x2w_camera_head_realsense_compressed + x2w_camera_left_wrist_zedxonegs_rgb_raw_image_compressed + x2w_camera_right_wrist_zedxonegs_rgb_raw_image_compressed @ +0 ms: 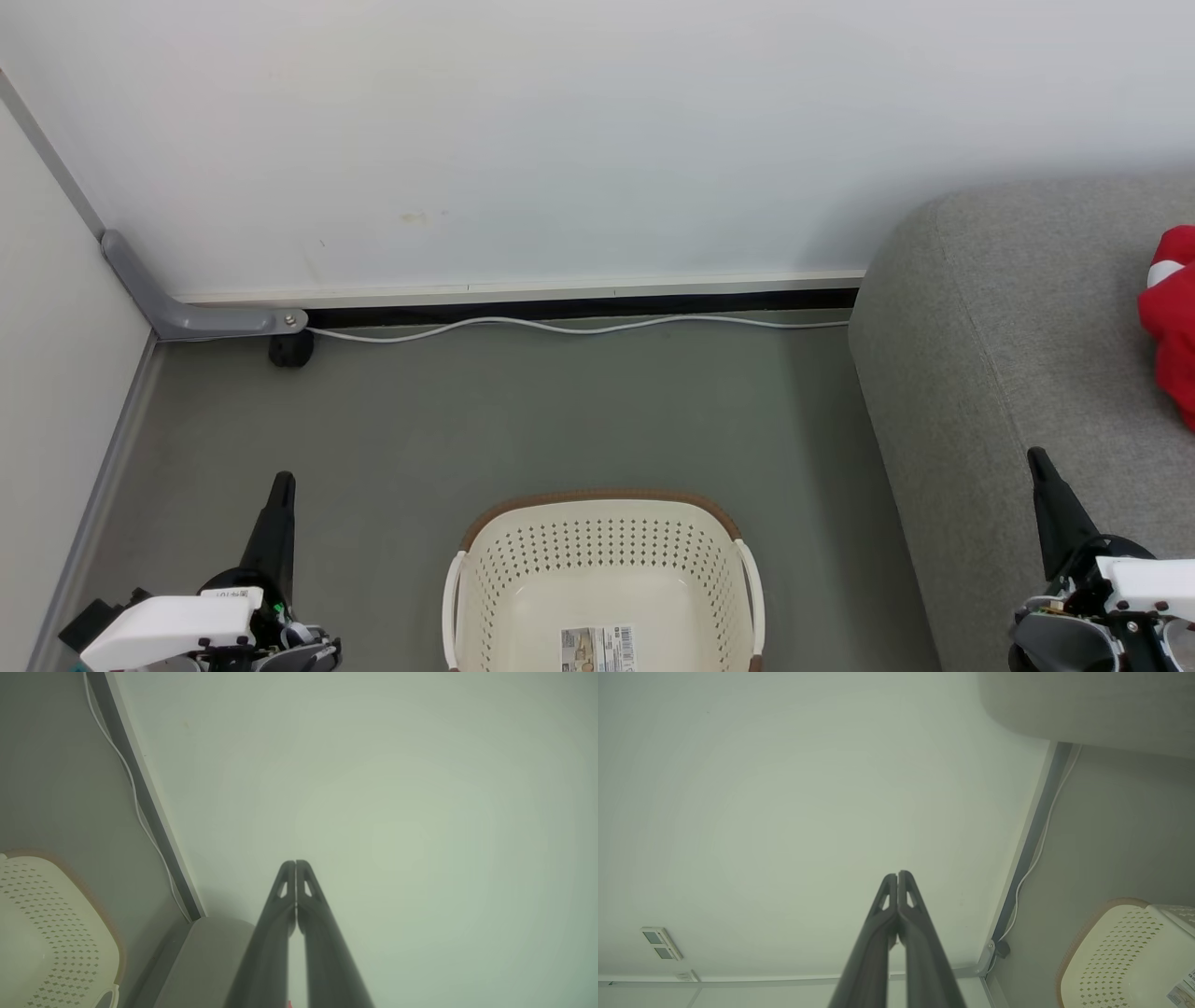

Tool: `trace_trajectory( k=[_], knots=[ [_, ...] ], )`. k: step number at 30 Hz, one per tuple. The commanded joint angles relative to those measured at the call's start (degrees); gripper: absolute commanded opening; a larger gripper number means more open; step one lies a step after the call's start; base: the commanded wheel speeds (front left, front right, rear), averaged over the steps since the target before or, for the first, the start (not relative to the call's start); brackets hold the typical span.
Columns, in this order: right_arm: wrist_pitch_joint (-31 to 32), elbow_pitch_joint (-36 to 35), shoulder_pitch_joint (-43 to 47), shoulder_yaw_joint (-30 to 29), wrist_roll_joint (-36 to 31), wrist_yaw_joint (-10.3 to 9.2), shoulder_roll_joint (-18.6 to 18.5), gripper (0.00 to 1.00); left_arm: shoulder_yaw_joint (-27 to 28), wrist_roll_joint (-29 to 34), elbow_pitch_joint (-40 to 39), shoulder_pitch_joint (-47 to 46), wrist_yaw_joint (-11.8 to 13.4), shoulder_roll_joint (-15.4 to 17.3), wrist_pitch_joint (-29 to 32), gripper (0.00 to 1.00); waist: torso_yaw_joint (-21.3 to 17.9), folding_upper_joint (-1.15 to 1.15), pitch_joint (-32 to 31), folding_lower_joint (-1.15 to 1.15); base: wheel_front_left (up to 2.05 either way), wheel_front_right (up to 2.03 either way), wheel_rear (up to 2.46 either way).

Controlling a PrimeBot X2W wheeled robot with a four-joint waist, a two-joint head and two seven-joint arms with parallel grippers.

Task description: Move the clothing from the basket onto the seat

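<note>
The task looked close to finished, if not already done. The basket [607,546] stood on the grey floor [448,420] near the robot, between its two arms, and what showed of its inside held no fabric: the cream base was bare apart from a paper label [597,649]. The nearest part of the basket ran off the bottom edge of the head view, so a small item lying there could not be ruled out. The red clothing [1173,327] lay on top of the grey seat [1008,373] at the far right, with a white band showing on it. It was cut off by the picture's edge, so whether both garments were there could not be told. The left hand [283,480] hung low at the left of the basket, its fingers pressed together and gripping nothing, pointing towards the far wall. The right hand [1034,457] was likewise closed and empty, sitting over the near edge of the seat. By the look of it, little was left beyond confirming that nothing lay in the unseen near part of the basket.
</note>
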Motion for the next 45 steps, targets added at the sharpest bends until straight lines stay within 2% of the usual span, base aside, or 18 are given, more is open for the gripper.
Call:
trace_trajectory(
  k=[1, 45],
  knots=[
    [0.46, -1.83, -0.92, 0.96, 0.64, 0.09, -0.55, 0.00, 1.87, -0.21, -1.70, -3.34, -0.47, 1.03, 0.37, 0.00, 0.00, 0.00, 0.00, 0.00, 0.00, 0.00, 0.00],
    [0.45, -1.84, -0.92, 0.97, 0.64, 0.09, -0.55, 0.00, 1.86, -0.22, -1.71, -3.34, -0.47, 1.03, 0.36, 0.00, 0.00, 0.00, 0.00, 0.00, 0.00, 0.00, 0.00]
  ],
)
